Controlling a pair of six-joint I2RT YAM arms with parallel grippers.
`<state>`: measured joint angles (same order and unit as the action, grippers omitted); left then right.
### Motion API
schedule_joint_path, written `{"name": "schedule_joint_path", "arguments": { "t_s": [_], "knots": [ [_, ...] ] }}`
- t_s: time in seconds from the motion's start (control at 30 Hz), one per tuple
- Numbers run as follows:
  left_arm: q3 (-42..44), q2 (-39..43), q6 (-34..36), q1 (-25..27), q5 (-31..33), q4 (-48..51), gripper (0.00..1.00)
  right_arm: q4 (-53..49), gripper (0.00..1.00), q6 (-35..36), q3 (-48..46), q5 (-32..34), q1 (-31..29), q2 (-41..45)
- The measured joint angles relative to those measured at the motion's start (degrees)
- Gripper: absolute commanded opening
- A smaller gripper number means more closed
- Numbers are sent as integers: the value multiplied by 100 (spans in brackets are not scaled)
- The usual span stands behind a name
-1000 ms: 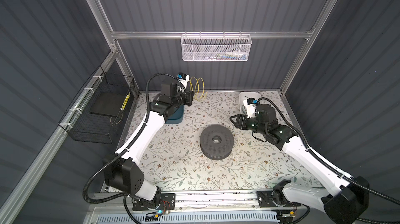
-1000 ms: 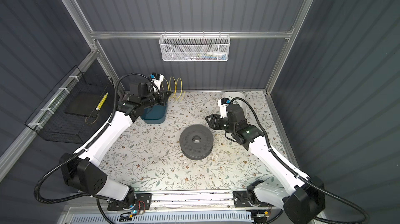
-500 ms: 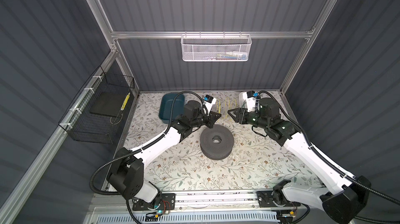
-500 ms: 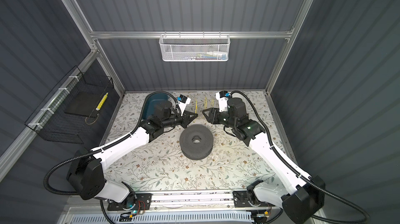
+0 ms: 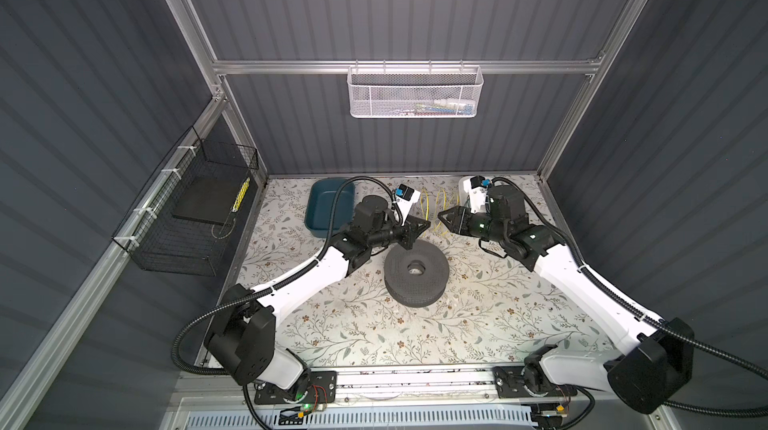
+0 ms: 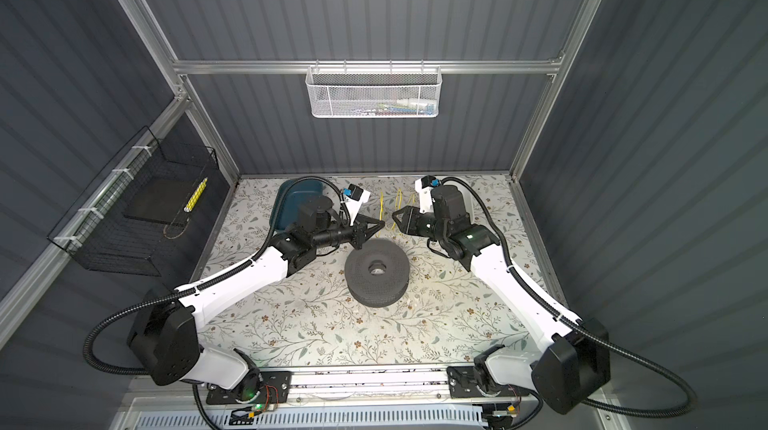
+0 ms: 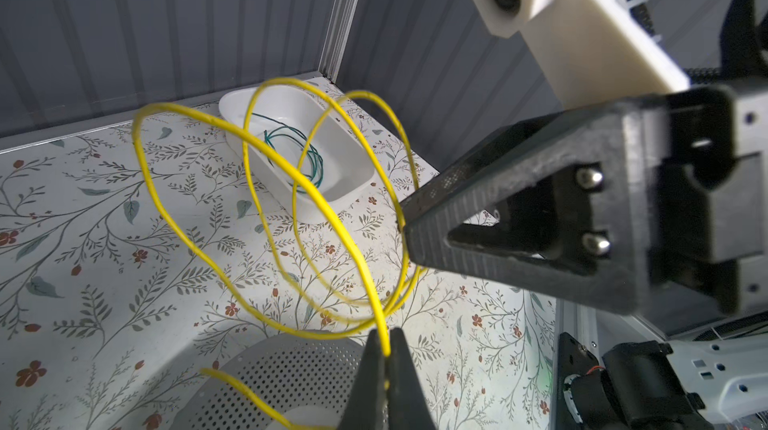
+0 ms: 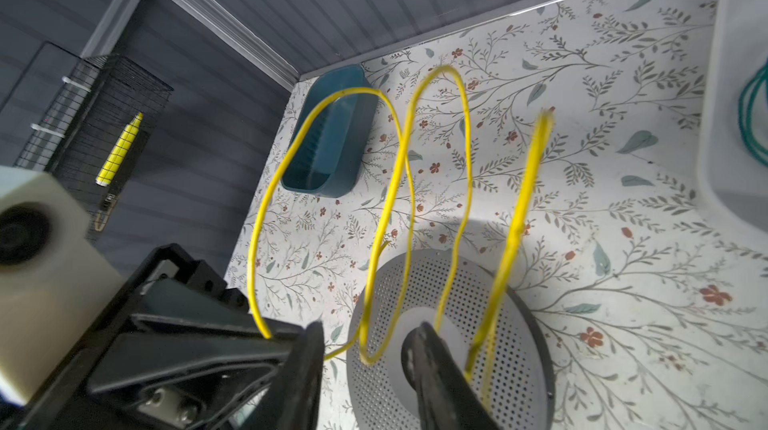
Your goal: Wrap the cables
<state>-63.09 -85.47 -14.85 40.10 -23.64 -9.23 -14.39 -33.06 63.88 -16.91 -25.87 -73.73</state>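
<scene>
Above the back edge of the grey perforated disc (image 5: 399, 278), mid-counter, the thin bright-yellow insulated cable (image 7: 282, 79) hangs in the air between the two tools. It looks like a slack spring: roughly three or four loose, uneven coils standing more or less upright, strung side by side. Glossy jacket, no kinks visible. One coil is motion-blurred in the right wrist view. Can't tell whether the lowest loop touches the disc or the floral-print counter (image 5: 374, 336).

Left tool (image 7: 384, 365): clamped on the yellow cable, with the pinch right at the fingertips. A short tail runs on past the pinch over the disc.

Right tool (image 8: 368, 328): faces the left one tip to tip, near but apart in both top views. The fingers (image 8: 432, 365) stand apart with a clear gap. The bottom of one coil hangs in that gap, unpinched, and another strand passes behind one finger. Contact there is unclear.

The thin dark-green cable (image 7: 319, 163) lies as a small coil of several turns inside the white oblong plastic tray (image 7: 286, 101). The tray sits in the back right corner of the counter, behind the right arm. This cable is well apart from the left tool.

The teal plastic tub (image 5: 328, 207) sits back left, clear of both cables.
</scene>
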Motion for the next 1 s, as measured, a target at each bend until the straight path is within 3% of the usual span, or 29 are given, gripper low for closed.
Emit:
{"name": "schedule_joint_path", "arguments": {
  "t_s": [0.17,0.27,0.43,0.7,1.0],
  "knots": [
    [0,0,2,0,-70,4,0,28,7,-37,22,-33,129,-118],
    [0,0,24,0,-109,13,0,101,0,-96,92,-59,267,-142],
    [0,20,173,0,-149,107,0,232,0,-234,184,-74,660,-149],
    [-26,31,702,11,28,890,0,415,0,-555,459,-90,1843,-144],
    [-205,52,1554,162,1287,2396,0,610,0,-1003,708,-297,3126,-133]
  ]
}}
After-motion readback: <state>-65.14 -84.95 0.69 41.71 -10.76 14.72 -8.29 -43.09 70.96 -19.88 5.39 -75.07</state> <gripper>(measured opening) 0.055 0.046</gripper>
